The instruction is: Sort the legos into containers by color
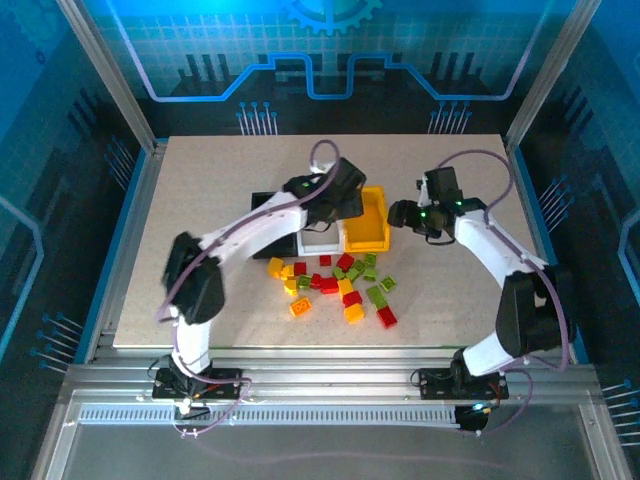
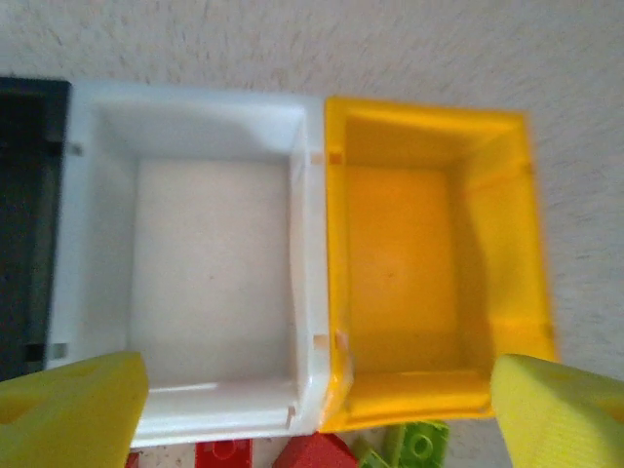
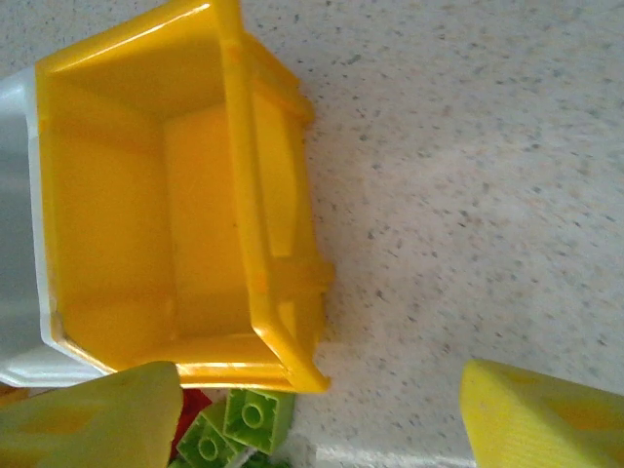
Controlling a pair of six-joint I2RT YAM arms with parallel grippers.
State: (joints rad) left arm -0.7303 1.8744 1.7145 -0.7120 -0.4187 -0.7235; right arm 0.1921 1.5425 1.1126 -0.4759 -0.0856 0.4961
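Note:
Three containers stand side by side: a black one (image 1: 264, 206), a white one (image 1: 320, 243) and a yellow one (image 1: 366, 236). In the left wrist view the white (image 2: 210, 249) and yellow (image 2: 429, 253) containers have bare floors. Red, yellow and green legos (image 1: 340, 285) lie scattered in front of them. My left gripper (image 2: 317, 419) hangs open over the white and yellow containers, holding nothing. Beside the yellow container's (image 3: 146, 214) right wall my right gripper (image 3: 317, 419) is open, with bare table between its fingers. A green lego (image 3: 255, 419) lies just below that container's right front corner.
The beige table (image 1: 210, 180) has free room to the left, right and behind the containers. Metal frame posts (image 1: 110, 70) and rails border it. A red lego (image 2: 317, 453) and a green one (image 2: 419, 447) lie against the containers' front walls.

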